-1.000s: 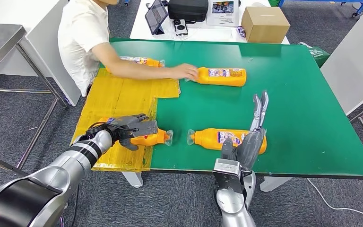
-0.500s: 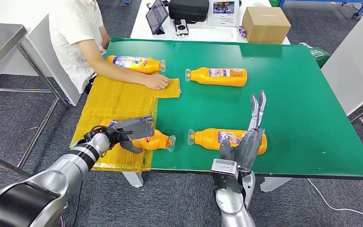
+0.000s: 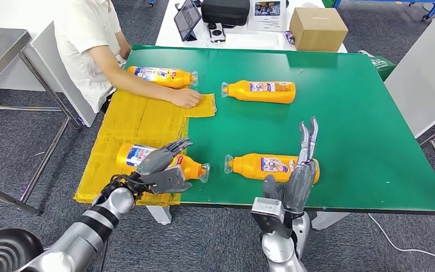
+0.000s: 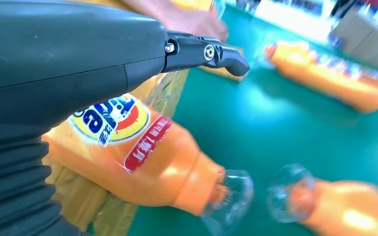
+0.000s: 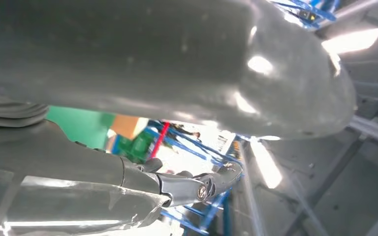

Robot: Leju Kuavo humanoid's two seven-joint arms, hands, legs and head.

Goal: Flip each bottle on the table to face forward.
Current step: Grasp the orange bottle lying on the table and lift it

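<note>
Left hand (image 3: pixel 161 167) open, fingers spread over near-left bottle (image 3: pixel 141 156) lying on yellow sheet (image 3: pixel 130 116), long axis across table, cap toward centre. Right hand (image 3: pixel 297 175) open, nearer near-right bottle (image 3: pixel 260 164), fingers upright well above it.

Our left hand (image 4: pixel 69 64) hovers above an orange bottle (image 4: pixel 142 162) lying with its clear cap (image 4: pixel 231 194) on the green tabletop (image 4: pixel 246 128); a second bottle's cap (image 4: pixel 288 189) faces it, just beside.
</note>
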